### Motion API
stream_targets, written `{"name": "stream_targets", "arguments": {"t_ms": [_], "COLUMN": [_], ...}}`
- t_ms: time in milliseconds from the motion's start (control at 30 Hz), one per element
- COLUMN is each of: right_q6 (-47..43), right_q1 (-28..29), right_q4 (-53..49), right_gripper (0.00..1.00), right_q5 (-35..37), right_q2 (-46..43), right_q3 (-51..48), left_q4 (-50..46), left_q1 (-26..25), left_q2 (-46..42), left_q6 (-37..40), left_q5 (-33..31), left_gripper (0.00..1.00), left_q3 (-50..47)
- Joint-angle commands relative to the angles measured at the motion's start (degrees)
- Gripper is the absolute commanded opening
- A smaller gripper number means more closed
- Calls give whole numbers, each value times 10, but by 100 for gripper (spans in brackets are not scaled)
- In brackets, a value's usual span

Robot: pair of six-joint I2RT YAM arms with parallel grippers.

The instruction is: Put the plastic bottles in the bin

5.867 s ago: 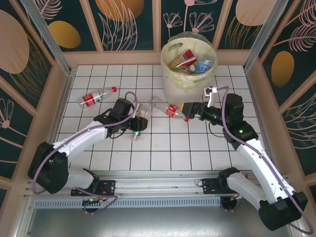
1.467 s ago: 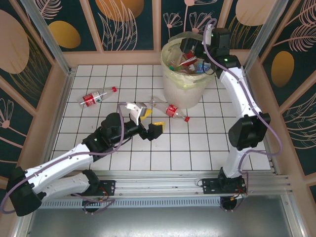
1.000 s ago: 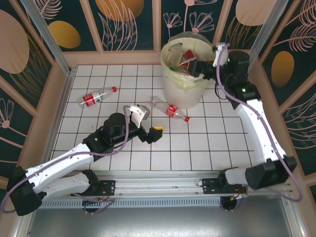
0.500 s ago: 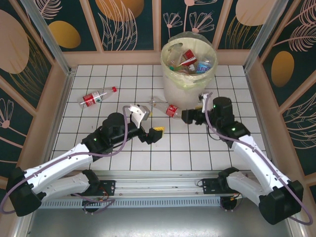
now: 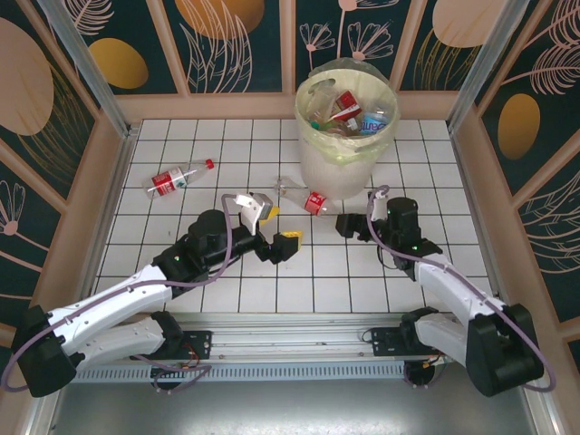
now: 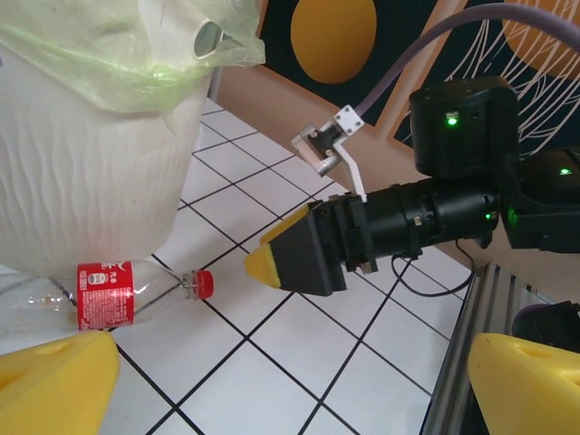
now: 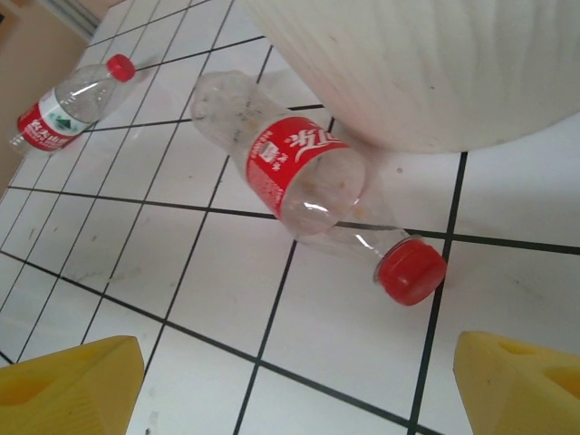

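Observation:
A clear plastic bottle (image 5: 309,201) with a red label and red cap lies on the tiles against the foot of the bin (image 5: 313,149), a white bucket with a pale green liner holding several bottles (image 5: 349,113). My right gripper (image 5: 345,223) is low, just right of this bottle's cap (image 7: 412,270), open and empty (image 7: 299,381). My left gripper (image 5: 280,225) hovers just left of it, open and empty (image 6: 290,390), looking at the bottle (image 6: 104,294) and the right gripper (image 6: 272,245). A second red-labelled bottle (image 5: 179,178) lies at the far left (image 7: 68,107).
Wooden rails (image 5: 118,172) border the white tiled table on the left, back and right. The bin wall (image 7: 435,63) rises right behind the near bottle. Open tiles (image 5: 308,281) stretch toward the front edge between the two arms.
My right arm has swung from over the bin down to the tiles beside the near bottle's cap. The left arm has risen and shifted sideways. Both bottles on the table lie as before.

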Motion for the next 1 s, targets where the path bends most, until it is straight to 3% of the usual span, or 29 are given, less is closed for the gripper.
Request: {"name": "stream_targets", "arguments": {"t_ms": [0,200,400,667,967], "right_q6": [-9,-14,-36,-77,-113], "right_q1": [-6,-10,-10,-1,59], "right_q4": [80,127,143,123,79], "right_gripper": [90,93,93,93,93], "right_q5": [-25,-42,-33,-21,40], "right_q2": [30,103,162,226,275], "right_q3": [-2,12,37,82,122], "left_q4": [20,-6,-11,-11,-20], "left_q1": [-2,-1,-1,-1,-1], "left_q2": [1,16,22,27,34], "left_q6": [-34,-85,-104,-91,-84], "left_q5": [-26,-89,-104,-87,-72], "left_gripper": [99,98,98,98,98], "left_q3": [-5,9,7,9,17]}}
